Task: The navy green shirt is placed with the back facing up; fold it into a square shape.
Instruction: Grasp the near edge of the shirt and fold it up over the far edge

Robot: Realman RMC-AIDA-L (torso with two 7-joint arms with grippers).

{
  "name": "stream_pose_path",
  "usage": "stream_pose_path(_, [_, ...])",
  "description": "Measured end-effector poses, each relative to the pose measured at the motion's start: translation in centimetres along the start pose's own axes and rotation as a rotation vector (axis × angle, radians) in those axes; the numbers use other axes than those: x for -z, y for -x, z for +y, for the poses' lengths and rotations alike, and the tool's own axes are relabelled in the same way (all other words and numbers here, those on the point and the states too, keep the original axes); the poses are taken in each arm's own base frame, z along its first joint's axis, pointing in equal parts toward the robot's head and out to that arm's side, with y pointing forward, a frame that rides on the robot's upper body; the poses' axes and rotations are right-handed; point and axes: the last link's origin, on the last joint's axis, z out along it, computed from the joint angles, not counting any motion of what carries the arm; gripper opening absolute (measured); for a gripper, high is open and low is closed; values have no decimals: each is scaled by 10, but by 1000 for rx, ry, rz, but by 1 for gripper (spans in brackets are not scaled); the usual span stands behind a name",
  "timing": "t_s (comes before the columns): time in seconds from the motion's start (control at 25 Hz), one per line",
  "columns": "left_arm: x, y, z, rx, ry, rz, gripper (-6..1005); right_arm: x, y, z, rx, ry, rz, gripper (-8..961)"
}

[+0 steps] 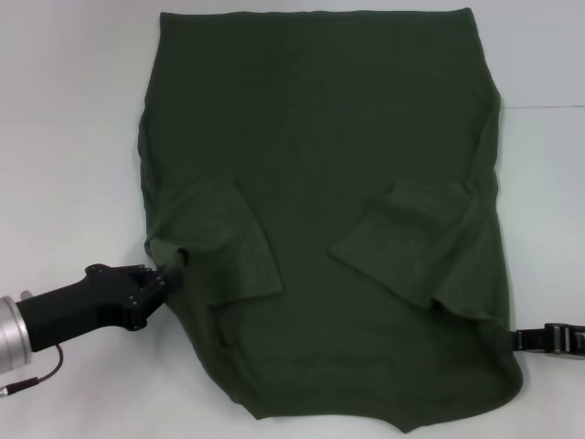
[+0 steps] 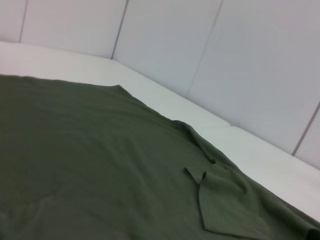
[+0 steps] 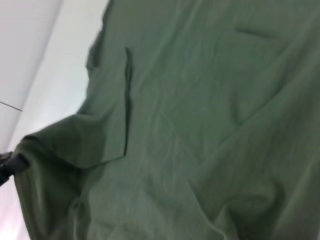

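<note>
Shirt (image 1: 320,183) lying flat on white table (image 1: 64,137), sleeves folded inward; left gripper (image 1: 169,270) pinching its left edge, right gripper (image 1: 521,338) jaws hidden; paneled wall (image 2: 225,60) showing from both wrists.

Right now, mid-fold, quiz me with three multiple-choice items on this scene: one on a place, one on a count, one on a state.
1. Where is the left end effector?
A. At the shirt's left edge, beside the folded sleeve
B. Over the shirt's far hem
C. Parked off the table

2. How many sleeves are folded inward onto the body of the navy green shirt?
A. None
B. One
C. Two

3. How does the shirt lie?
A. Already folded into a small square
B. Spread out on the white table, only the sleeves turned in
C. Hanging in the air

Answers: 1 A, the head view shows it touching the bunched cloth at that edge. 2 C, the left sleeve and right sleeve both lie on the body. 3 B, the body is still full length and flat.
</note>
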Motion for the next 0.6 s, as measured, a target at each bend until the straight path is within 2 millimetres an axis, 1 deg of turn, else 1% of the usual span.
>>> stream_pose_path(0.32, [13, 3, -1, 126, 3, 7, 48, 19, -18, -6, 48, 38, -88, 20])
stream_pose_path(0.52, [22, 10, 1, 180, 4, 10, 47, 31, -32, -7, 68, 66, -130, 20])
stream_pose_path(0.6, [29, 14, 2, 201, 5, 16, 47, 38, -40, -8, 67, 71, -156, 20])
